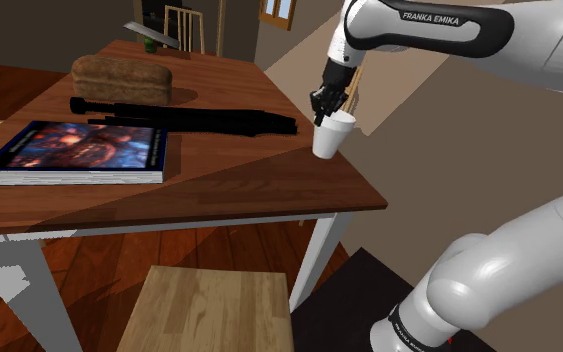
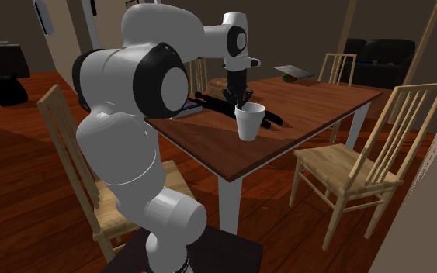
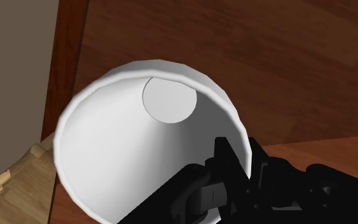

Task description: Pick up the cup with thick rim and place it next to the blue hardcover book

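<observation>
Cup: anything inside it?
Empty as far as visible: the wrist view shows the cup with a bare white wall and round floor. One finger of the hand reaches inside at the rim, covering a patch of wall there.

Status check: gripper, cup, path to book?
Gripper shut on cup rim. Cup white, near table edge. Long black object beside cup, stretching past book.

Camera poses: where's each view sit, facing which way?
Shoulder: beside the stand, looking down over the brown wooden table; white arm at that view's right.
Second exterior: behind the stand, facing across the table; arm in foreground.
Wrist: hand-mounted, looking into the white tapered cup; black gripper clasps its wall.
Shared: cup, gripper, table.
</observation>
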Action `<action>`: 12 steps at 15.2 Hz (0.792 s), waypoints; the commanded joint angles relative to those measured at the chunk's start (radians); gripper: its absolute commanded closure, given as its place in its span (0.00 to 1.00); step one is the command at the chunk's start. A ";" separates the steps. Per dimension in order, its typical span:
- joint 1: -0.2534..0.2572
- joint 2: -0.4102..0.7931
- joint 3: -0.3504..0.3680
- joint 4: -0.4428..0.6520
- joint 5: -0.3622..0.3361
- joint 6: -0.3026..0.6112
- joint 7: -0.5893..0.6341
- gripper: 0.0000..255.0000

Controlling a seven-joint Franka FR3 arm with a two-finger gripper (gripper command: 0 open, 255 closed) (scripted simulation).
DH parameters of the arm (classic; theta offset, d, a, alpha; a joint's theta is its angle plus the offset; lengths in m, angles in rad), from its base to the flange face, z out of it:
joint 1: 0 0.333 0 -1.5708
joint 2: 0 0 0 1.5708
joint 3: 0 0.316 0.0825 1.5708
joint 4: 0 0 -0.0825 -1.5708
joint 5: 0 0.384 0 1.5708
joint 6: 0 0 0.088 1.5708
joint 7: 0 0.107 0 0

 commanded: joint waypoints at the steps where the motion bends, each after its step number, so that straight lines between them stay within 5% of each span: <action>1: 0.000 0.004 0.001 0.030 0.000 -0.026 0.000 1.00; 12: 0.001 0.049 0.002 0.227 0.002 -0.177 -0.005 1.00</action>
